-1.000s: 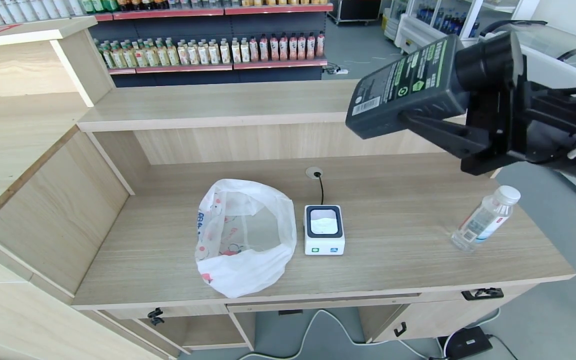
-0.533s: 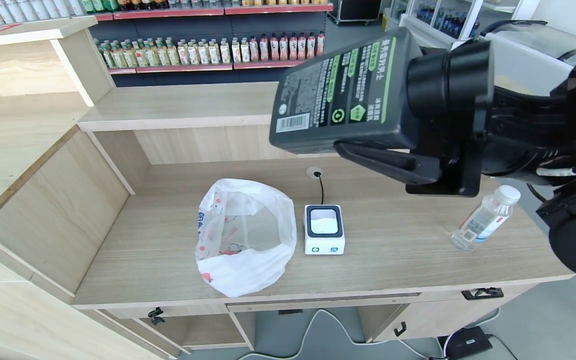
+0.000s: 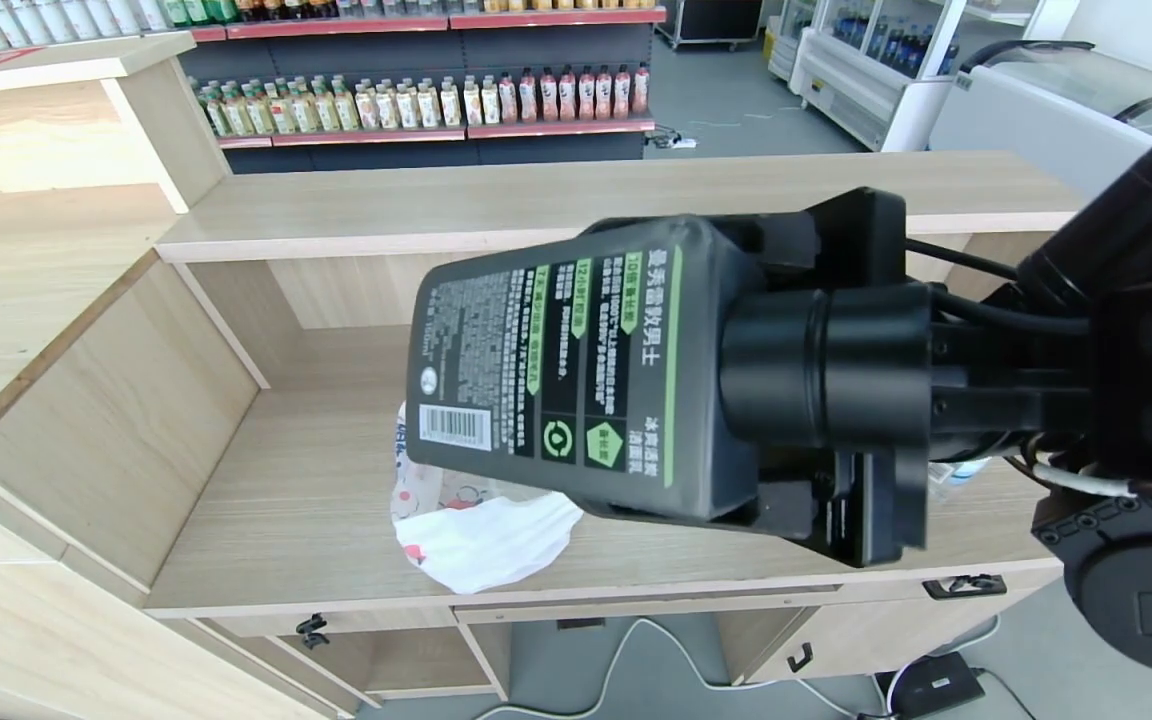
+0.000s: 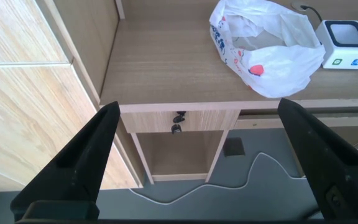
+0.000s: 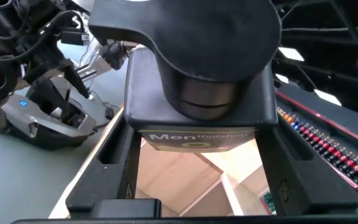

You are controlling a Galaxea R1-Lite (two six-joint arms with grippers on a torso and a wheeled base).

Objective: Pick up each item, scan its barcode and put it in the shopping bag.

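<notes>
Right gripper [image 3: 636,370] is clamped on the dark bottle [image 3: 496,350], a finger on either side (barcode label facing the head camera). The bottle is held on its side in the air, base toward 9 o'clock, cap toward 3. The shopping bag [image 3: 481,540] lies open on the counter [image 3: 286,500] at 7 o'clock of the bottle, with the scanner [image 4: 344,43] just beside the bag. Left gripper [image 4: 199,107] hangs before the counter's near edge, fingers spread wide.

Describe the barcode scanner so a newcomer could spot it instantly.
Start at the wooden counter. Beside the crumpled white shopping bag sits the scanner. It is the small white cube with a dark-framed window on top.
</notes>
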